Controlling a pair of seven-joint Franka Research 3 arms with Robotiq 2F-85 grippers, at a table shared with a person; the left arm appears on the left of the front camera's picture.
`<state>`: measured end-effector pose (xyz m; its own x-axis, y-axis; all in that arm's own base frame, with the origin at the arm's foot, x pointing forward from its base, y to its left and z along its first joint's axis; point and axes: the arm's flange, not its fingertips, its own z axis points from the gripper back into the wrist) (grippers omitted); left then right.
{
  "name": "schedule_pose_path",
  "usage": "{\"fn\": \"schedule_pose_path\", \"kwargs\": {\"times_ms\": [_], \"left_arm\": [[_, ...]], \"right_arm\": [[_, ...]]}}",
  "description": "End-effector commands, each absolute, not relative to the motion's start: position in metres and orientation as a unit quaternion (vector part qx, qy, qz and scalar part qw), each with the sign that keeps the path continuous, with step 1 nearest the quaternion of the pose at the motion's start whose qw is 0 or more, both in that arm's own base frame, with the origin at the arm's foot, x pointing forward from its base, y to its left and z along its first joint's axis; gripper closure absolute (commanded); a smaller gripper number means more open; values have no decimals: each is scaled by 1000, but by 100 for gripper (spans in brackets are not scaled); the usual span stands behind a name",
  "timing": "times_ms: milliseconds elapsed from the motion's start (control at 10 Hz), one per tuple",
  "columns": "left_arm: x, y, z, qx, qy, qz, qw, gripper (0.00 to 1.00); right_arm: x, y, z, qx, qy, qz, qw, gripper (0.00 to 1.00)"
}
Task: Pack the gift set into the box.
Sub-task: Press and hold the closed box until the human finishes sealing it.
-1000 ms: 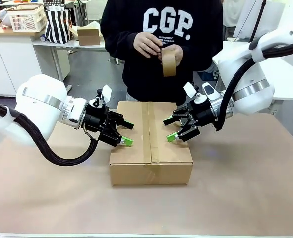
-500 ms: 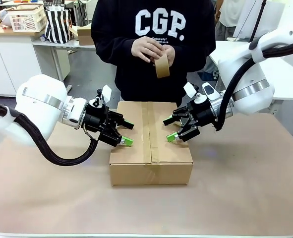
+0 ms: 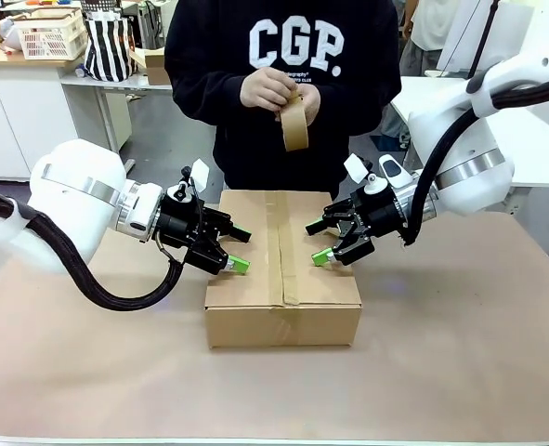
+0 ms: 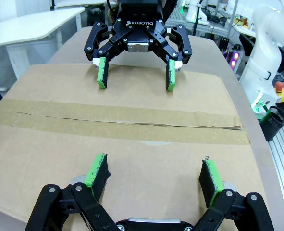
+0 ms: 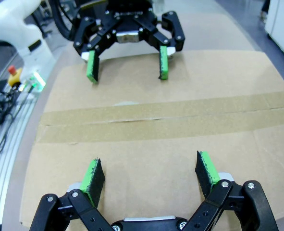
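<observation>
Between both grippers' spread jaws, the box [image 3: 283,279] sits closed, plain brown, its centre seam taped.

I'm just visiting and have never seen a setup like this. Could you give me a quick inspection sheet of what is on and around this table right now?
Surface: table covered in brown paper.
Job's things: box mid-table, flaps closed, a strip of brown tape along the top seam.
Clutter: nothing seen on the table besides the box.
Grippers: left hand and right hand both open, over the box top from opposite sides, facing each other, holding nothing.
Cables: black sleeved bundle loops under the left arm; another runs along the right arm.
Surroundings: a person in a black sweatshirt at the far side holds a tape roll in both hands; counter with a white basket behind.
</observation>
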<state>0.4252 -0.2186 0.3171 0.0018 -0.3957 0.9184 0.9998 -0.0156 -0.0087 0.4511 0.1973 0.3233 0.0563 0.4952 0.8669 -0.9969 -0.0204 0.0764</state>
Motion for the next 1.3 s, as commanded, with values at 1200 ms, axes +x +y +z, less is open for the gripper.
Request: {"fn": "schedule_pose_path", "kwargs": {"times_ms": [1200], "left_arm": [[425, -218, 315, -395, -381, -592, 590, 0]], "right_arm": [[450, 197, 323, 382, -328, 604, 619, 0]]}}
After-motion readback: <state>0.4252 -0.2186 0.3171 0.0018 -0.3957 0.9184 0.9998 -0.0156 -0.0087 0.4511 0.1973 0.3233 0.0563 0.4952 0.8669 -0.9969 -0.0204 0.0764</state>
